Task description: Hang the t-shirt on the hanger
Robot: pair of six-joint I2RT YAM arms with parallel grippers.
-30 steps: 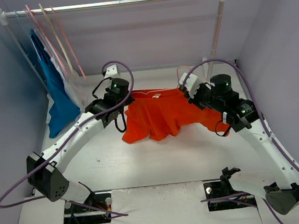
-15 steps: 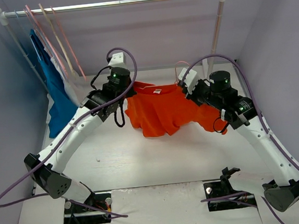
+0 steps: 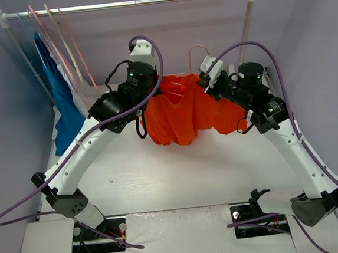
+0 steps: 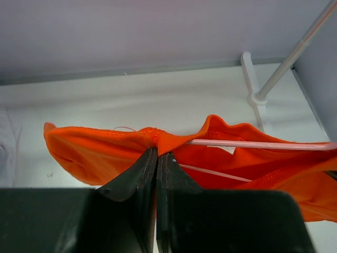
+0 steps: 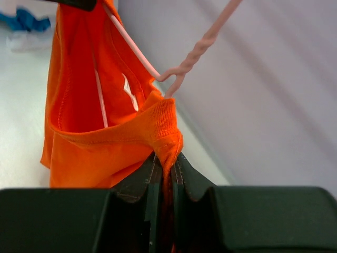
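Observation:
The bright orange t-shirt (image 3: 182, 110) hangs in the air between my two grippers, its lower part bunched. At the left side of the neck opening, my left gripper (image 3: 157, 87) (image 4: 157, 152) is shut on a fold of the shirt (image 4: 95, 150). My right gripper (image 3: 204, 83) (image 5: 166, 157) is shut on the ribbed collar (image 5: 163, 124) at the right side. The pale-pink hanger (image 4: 253, 143) runs inside the neck opening, near the white label. Its twisted neck (image 5: 196, 57) rises out of the collar, and its hook (image 3: 196, 49) shows above the shirt.
A clothes rail (image 3: 128, 4) spans the back, with posts at its left and right (image 3: 245, 31). At the left end of the rail hang a blue garment (image 3: 63, 106), a white garment (image 3: 83, 98) and several spare hangers (image 3: 61, 41). Purple walls close in both sides.
Both arms have lifted the t-shirt up off the table and toward the back rail. The shirt now hangs free, and the hanger's hook still shows above it.

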